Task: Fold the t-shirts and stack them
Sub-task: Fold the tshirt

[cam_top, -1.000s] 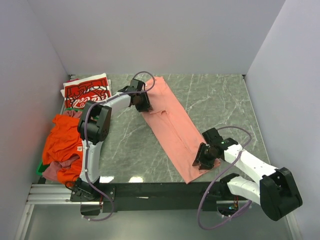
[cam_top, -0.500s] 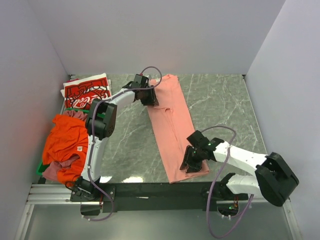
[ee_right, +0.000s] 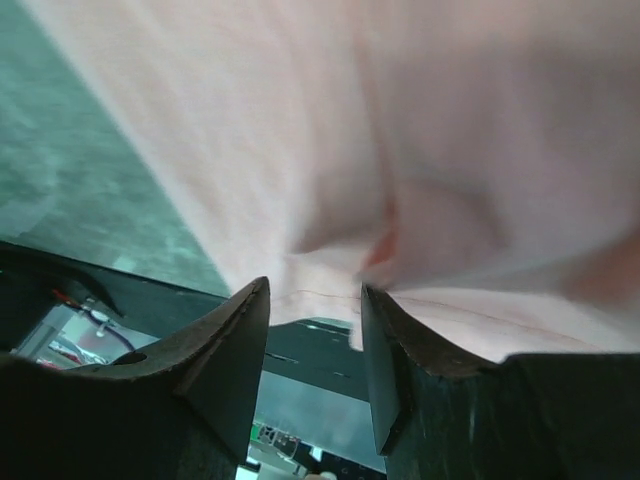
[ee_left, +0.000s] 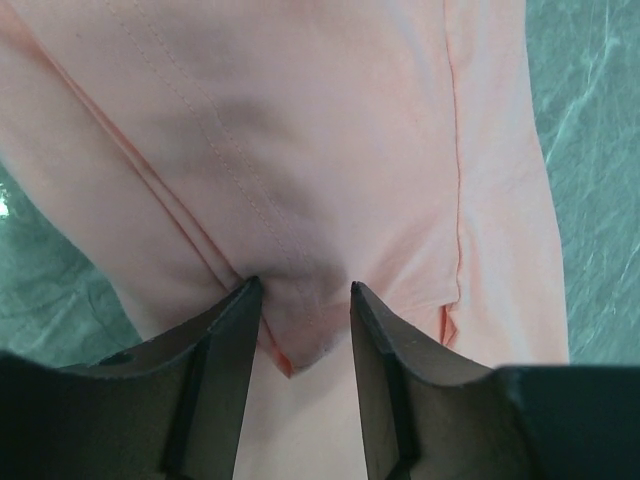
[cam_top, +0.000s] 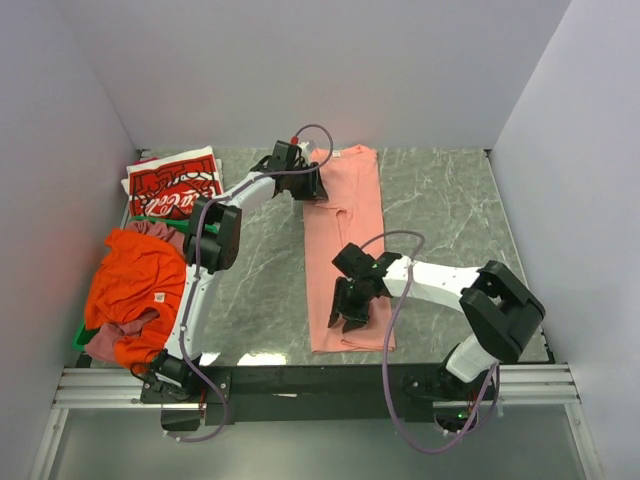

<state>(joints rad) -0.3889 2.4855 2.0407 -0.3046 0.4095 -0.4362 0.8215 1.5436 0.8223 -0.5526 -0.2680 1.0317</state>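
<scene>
Top external: pink tee [cam_top: 345, 225] flat on the table [cam_top: 440, 200], long axis 12 to 6 o'clock. Near end at 6 under the half-closed right gripper [cam_top: 346, 308]; far end straddled at 11 by the part-open left gripper [cam_top: 310, 190], hold there impossible to tell.

The widest open room is the bare marble worktop [cam_top: 440, 200] on the right, between the salmon-pink t-shirt [cam_top: 345, 215] and the right wall [cam_top: 575, 200]; only the right arm [cam_top: 440, 285] crosses its near part. A narrower bare strip runs between that shirt and the left arm [cam_top: 205, 250], which stretches toward the far edge. The left side is crowded: a red Coca-Cola t-shirt [cam_top: 170, 185] lies in the far corner and an orange t-shirt [cam_top: 135, 280] is heaped nearer, against the left wall [cam_top: 50, 180].
</scene>
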